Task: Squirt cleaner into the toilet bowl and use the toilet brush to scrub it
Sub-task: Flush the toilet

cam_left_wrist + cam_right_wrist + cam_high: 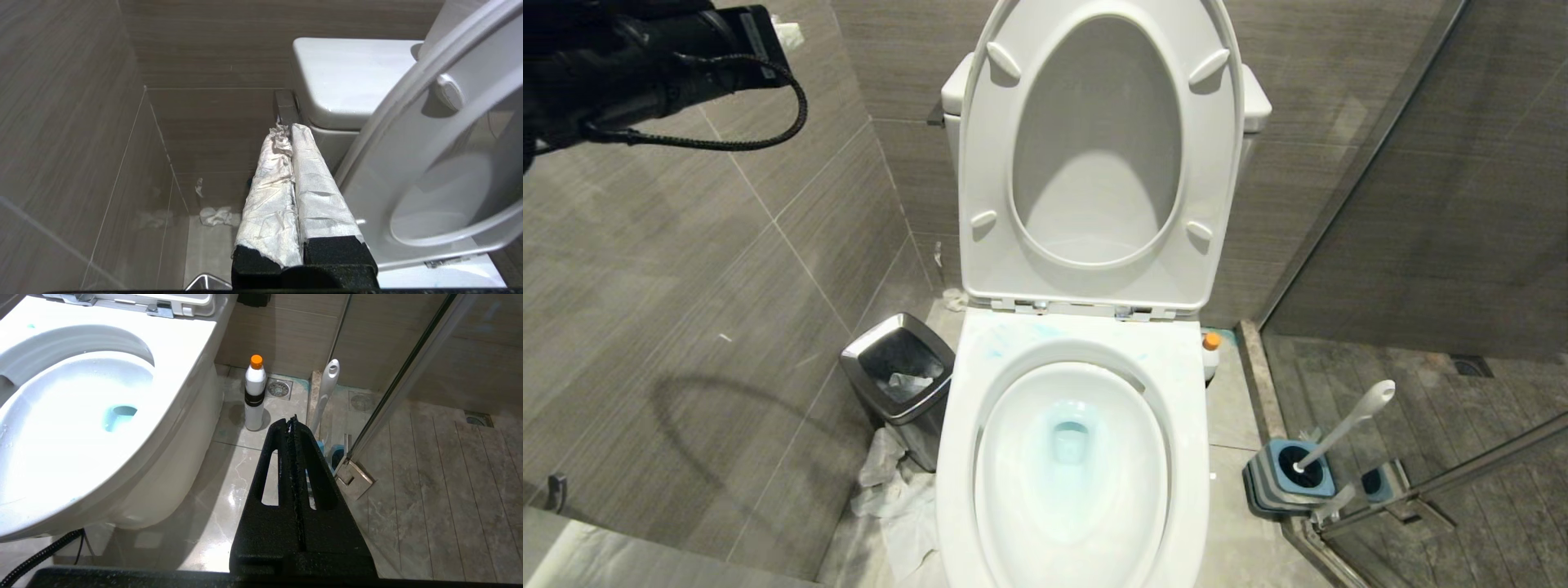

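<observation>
While unheld: the toilet brush (pixel 1343 429) stands in its blue holder (pixel 1290 478) on the floor, right of the toilet bowl (pixel 1070 457).
Handling: likely light and stiff; grasp mid-handle.
Grippers: left gripper (pixel 286 132) closed, empty, near the tank (pixel 347 77); right gripper (pixel 292 424) closed, empty.
Head and right wrist: orange-capped bottle (pixel 255 394).
Cleaner (pixel 1068 437): tints the water.
</observation>
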Tool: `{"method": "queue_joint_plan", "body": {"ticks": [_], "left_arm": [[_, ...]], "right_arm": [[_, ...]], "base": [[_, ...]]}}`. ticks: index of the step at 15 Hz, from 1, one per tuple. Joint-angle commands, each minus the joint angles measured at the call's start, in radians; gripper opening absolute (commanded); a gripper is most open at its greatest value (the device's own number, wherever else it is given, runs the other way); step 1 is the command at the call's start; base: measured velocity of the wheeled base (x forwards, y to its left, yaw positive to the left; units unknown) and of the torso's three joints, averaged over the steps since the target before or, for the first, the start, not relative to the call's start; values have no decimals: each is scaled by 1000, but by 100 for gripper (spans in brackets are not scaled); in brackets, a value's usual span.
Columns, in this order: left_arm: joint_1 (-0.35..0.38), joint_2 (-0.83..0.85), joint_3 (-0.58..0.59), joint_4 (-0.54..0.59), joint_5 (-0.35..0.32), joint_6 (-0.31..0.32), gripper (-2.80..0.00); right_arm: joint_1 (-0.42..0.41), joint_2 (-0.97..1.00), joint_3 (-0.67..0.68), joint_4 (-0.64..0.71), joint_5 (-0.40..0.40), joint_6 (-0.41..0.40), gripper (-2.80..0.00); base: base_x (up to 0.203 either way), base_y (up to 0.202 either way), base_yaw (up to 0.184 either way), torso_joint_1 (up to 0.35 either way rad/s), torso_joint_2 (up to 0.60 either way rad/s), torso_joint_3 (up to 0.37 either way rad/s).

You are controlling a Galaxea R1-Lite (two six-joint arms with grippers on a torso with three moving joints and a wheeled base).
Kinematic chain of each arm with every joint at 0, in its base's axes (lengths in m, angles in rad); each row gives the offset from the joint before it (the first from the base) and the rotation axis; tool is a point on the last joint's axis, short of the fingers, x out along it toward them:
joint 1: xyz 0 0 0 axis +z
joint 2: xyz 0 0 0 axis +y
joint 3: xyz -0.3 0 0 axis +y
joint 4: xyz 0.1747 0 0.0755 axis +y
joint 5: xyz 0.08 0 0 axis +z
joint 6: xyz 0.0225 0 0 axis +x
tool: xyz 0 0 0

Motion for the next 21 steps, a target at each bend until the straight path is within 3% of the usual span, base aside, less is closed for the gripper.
{"method": "queue_joint_plan", "body": {"ticks": [1, 5, 9, 21], "left_arm": [[-8, 109, -75, -2, -1, 2, -280], [-12, 200, -218, 11, 0, 5, -280], [-4, 187, -220, 110, 8, 5, -280], [25, 194, -220, 105, 37, 10, -280]], "right_arm": [[0, 1, 25, -1, 0, -1, -280], [0, 1, 25, -1, 0, -1, -280], [0, 1, 26, -1, 0, -1, -280], [0, 1, 25, -1, 0, -1, -280]], "base": [[0, 0, 0, 0, 0, 0], [0, 0, 0, 0, 0, 0], [0, 0, 0, 0, 0, 0], [0, 0, 0, 1, 1, -43]]}}
